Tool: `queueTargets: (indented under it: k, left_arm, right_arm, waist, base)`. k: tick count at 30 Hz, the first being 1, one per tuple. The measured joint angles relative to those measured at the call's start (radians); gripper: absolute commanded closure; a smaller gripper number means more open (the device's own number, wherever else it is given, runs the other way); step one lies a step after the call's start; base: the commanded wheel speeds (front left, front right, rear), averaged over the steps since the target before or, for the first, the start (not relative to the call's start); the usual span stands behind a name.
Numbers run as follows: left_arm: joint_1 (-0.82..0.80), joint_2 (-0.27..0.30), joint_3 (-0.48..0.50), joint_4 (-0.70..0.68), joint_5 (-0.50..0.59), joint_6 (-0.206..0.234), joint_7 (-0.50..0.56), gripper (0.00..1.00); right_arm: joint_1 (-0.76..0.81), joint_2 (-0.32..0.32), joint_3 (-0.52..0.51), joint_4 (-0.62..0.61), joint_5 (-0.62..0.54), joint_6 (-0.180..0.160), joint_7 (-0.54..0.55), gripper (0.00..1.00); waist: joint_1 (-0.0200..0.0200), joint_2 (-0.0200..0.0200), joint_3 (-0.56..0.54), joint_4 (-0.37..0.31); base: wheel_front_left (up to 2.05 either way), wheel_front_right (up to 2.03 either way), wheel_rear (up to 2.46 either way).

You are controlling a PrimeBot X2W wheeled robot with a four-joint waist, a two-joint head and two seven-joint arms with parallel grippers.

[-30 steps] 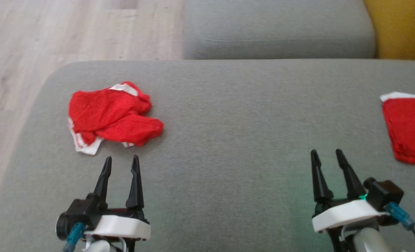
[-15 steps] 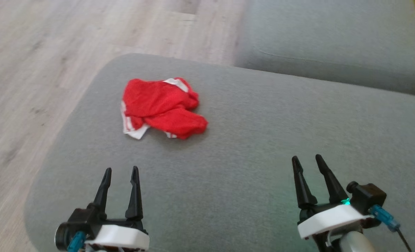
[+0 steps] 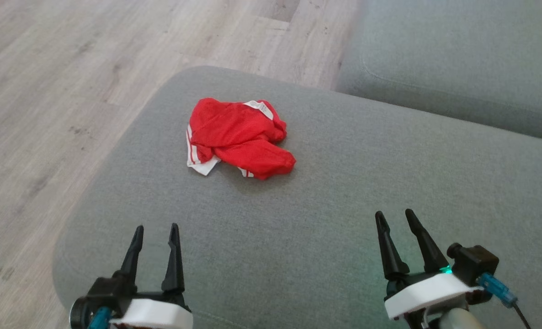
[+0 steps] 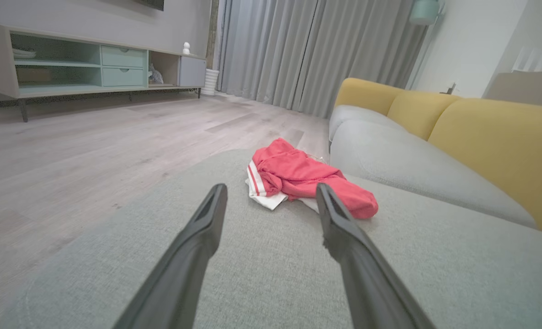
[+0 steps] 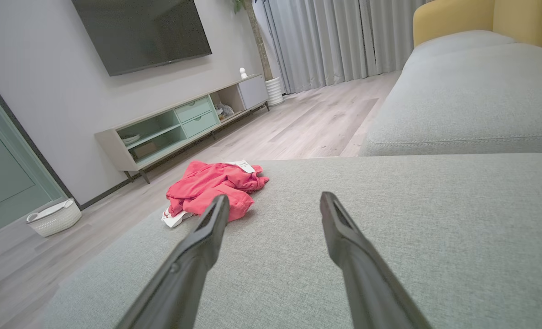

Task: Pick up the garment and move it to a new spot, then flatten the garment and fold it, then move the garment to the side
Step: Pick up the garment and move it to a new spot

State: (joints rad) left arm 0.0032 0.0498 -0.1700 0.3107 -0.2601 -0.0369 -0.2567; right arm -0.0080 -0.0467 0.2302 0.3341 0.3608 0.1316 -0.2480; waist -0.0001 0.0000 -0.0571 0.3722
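**While the garment lies crumpled, no step of the task is done**

Seen from the head, the red garment (image 3: 239, 137) with white trim lies bunched in a heap on the grey sofa cushion (image 3: 344, 196), toward its far left part, not far from the edge over the wooden floor (image 3: 70, 68). The left gripper (image 3: 156, 226) and the right gripper (image 3: 394, 212) hover at the near side of the cushion, well apart from the heap, each with its fingers spread and nothing between them.

Along the left wrist's fingers, the garment (image 4: 307, 176) sits ahead and slightly to the right, out of reach. One red lobe sticks out to the side and a striped white hem is folded under, so it is neither flat nor folded.

From the right wrist, the heap (image 5: 211, 187) lies off to the left beyond the open fingers, a white label showing on top.

By my judgement everything remains: the pick-up and move to a new spot, the flattening, the fold, and the shift aside. The left gripper looks better placed to reach first.
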Motion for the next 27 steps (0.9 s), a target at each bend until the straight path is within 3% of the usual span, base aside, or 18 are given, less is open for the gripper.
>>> queueTargets:
  k: [7, 14, 20, 27]
  left_arm:
    - [-0.063, 0.02, -0.067, 0.077, 0.09, -0.014, 0.029, 0.0]
    - [-0.383, 0.017, -0.147, 0.222, 0.13, -0.055, 0.217, 0.0]
    - [-0.58, 0.02, -0.186, 0.364, 0.123, -0.08, 0.319, 0.0]
    - [-0.73, 0.025, -0.228, 0.512, 0.064, -0.088, 0.362, 0.0]
  right_arm:
    - [-0.008, 0.0, -0.011, -0.015, -0.011, 0.0, 0.0, 0.0]
    - [-0.11, -0.001, -0.042, -0.073, -0.047, 0.0, 0.0, 0.0]
    - [-0.17, -0.001, -0.052, -0.119, -0.073, 0.0, -0.002, 0.0]
    - [-0.204, -0.002, -0.067, -0.158, -0.073, 0.0, -0.001, 0.0]
  waist:
    - [0.0, 0.0, 0.055, -0.026]
    - [0.0003, 0.0, 0.176, -0.072]
    - [0.0004, 0.0, 0.286, -0.122]
    - [0.0004, -0.0001, 0.383, -0.184]
  base:
    - [0.0, 0.0, 0.0]
    - [0.0, 0.0, 0.0]
    - [0.0, 0.0, 0.0]
    - [0.0, 0.0, 0.0]
